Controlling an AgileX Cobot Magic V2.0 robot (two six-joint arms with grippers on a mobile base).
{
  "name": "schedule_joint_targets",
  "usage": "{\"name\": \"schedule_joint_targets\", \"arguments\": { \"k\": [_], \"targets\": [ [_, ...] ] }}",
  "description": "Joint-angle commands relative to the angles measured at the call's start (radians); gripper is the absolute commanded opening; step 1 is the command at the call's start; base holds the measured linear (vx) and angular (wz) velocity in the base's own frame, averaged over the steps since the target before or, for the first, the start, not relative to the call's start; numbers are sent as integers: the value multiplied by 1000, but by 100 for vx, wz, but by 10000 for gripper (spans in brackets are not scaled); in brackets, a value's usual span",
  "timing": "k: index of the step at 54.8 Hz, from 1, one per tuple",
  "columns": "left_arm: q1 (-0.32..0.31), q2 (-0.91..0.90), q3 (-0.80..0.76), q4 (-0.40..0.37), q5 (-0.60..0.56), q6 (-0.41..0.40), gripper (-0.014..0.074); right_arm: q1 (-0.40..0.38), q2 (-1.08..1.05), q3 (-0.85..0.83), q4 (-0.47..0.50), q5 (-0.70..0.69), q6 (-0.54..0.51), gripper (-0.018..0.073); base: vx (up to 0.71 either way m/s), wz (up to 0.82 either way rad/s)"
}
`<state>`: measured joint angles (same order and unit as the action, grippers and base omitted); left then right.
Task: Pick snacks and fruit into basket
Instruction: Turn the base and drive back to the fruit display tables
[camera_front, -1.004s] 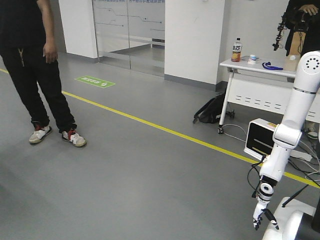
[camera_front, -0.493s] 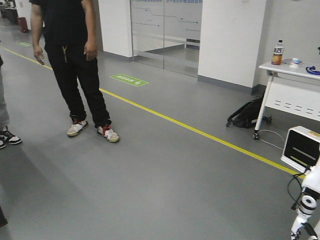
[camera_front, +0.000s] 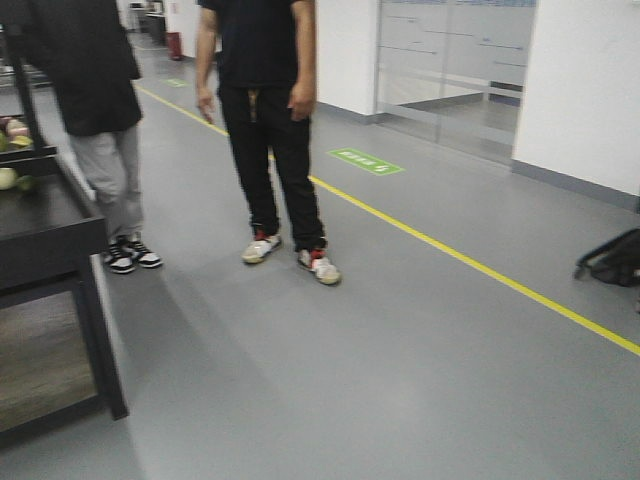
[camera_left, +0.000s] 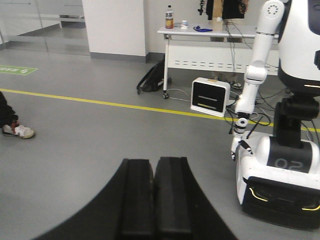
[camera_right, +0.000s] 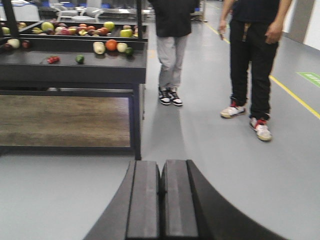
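The fruit lies on a black display stand (camera_right: 75, 70) at the upper left of the right wrist view: an orange piece (camera_right: 111, 45), a pale yellow one (camera_right: 99, 48), green ones (camera_right: 126, 33) and several more on the tier behind. A few pieces of fruit (camera_front: 7, 178) also show at the left edge of the front view. The snacks and the basket are out of view. My left gripper (camera_left: 154, 162) is shut and empty above bare grey floor. My right gripper (camera_right: 161, 165) is also shut and empty, a few steps from the stand.
Two people stand close by: one in black trousers (camera_front: 270, 150), one in grey trousers (camera_front: 105, 170) beside the stand (camera_front: 45, 215). A yellow floor line (camera_front: 480, 265) runs diagonally. A white mobile robot (camera_left: 280, 150), a white table (camera_left: 210, 35) and a backpack (camera_left: 150, 80) show in the left wrist view.
The front view has swung left. The white arm, white table and box have left it; the black stand with fruit and a second person have come in.
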<state>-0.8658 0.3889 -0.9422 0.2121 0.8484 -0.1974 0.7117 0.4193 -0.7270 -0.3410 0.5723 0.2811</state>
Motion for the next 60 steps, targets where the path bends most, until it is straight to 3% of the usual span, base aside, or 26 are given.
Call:
{"name": "schedule_joint_targets", "arguments": {
  "k": [1,60],
  "targets": [
    [0,14,-27,11,-78,1,-8,-4,11,-29,-23,-82,-9,-7,10,45],
    [0,14,-27,10,-78,1,-8,-4,11,-29,-23,-81,-9,-7,15,50]
  ]
}}
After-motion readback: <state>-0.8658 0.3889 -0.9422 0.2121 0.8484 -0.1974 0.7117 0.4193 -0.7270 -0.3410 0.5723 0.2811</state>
